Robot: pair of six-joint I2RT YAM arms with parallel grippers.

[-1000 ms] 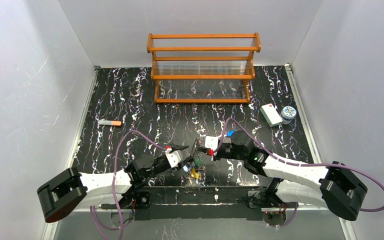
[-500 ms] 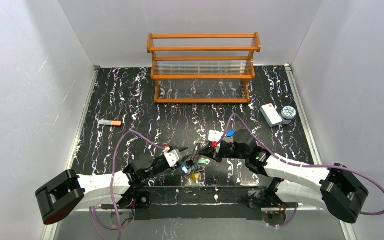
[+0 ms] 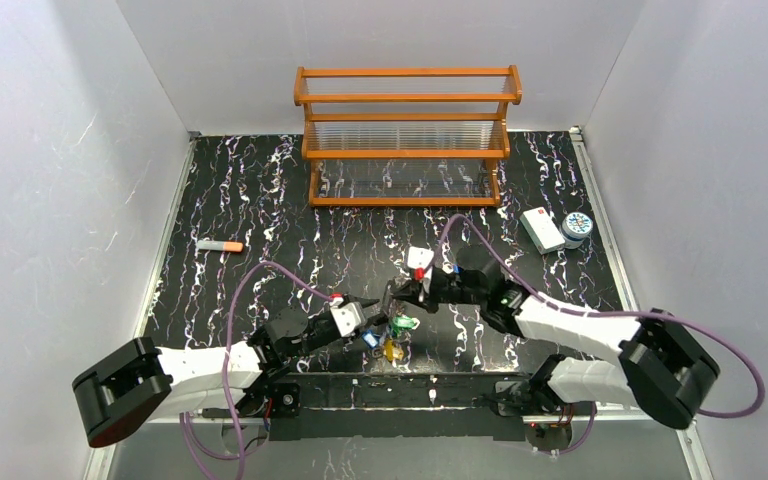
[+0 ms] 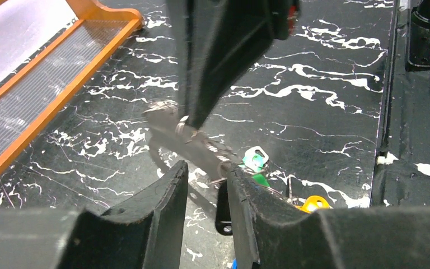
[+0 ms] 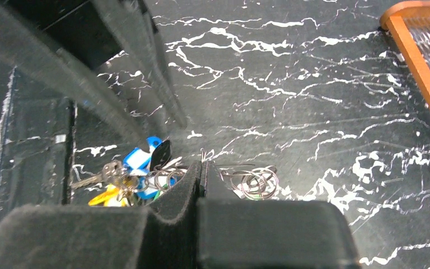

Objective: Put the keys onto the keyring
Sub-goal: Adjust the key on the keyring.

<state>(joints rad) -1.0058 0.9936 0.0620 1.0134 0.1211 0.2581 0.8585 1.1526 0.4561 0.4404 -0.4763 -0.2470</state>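
The keys lie bunched on the black marbled mat between my two grippers: a green tag (image 3: 402,322), a yellow one (image 3: 392,350) and a blue one (image 3: 371,340). In the right wrist view the blue tags (image 5: 137,159), a yellow tag and a silver key sit left of my fingers. My right gripper (image 3: 403,292) (image 5: 201,170) is shut on the thin silver keyring (image 4: 171,120) and holds it tilted above the bunch. Small split rings (image 5: 256,183) hang beside it. My left gripper (image 3: 375,320) (image 4: 207,168) is open, its jaws just below the keyring's lower end, with the green tag (image 4: 255,161) to their right.
An orange wooden rack (image 3: 407,135) stands at the back centre, also seen in the left wrist view (image 4: 50,95). A white box (image 3: 541,229) and a round patterned tin (image 3: 578,226) sit at the right. An orange-tipped grey stick (image 3: 220,246) lies at the left.
My right gripper has turned a little but barely moved, still holding the keyring over the left gripper's jaws. The left arm has barely moved.
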